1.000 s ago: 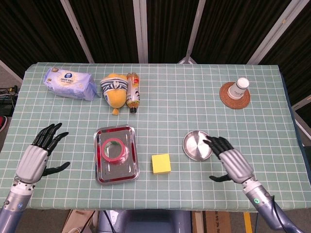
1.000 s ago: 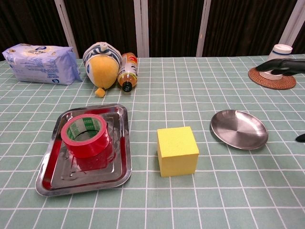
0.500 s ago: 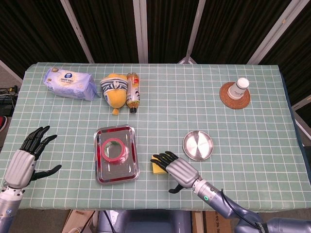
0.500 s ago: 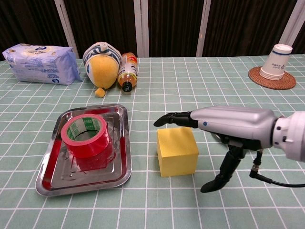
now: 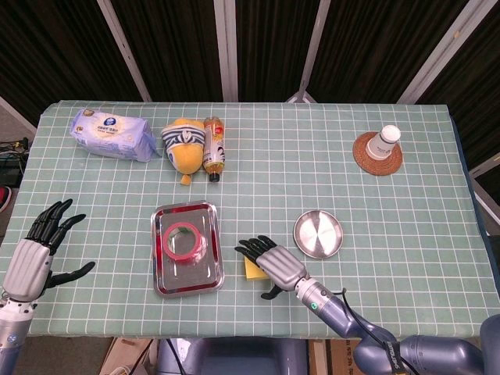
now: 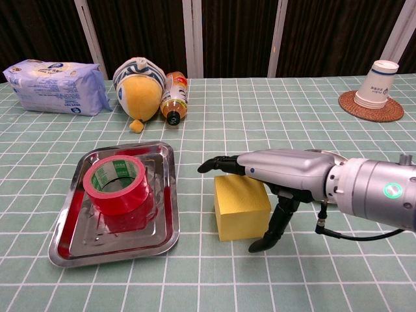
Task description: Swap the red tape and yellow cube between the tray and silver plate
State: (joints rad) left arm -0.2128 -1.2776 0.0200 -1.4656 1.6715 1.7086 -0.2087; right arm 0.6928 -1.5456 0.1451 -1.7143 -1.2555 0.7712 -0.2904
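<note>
The yellow cube sits on the tablecloth between the tray and the silver plate. My right hand hovers over it, fingers stretched across its top toward the tray and thumb hanging down beside its right face; no grip shows. The red tape lies inside the metal tray. In the chest view my right hand hides nearly all of the silver plate. My left hand is spread and holds nothing at the table's left front edge, seen only in the head view.
At the back left lie a tissue pack, a plush toy and a bottle. A paper cup stands upside down on a coaster at the back right.
My right hand swept left from beside the silver plate to over the yellow cube, its thumb now low by the cube's right side. My left hand drew back toward the table's left edge.
</note>
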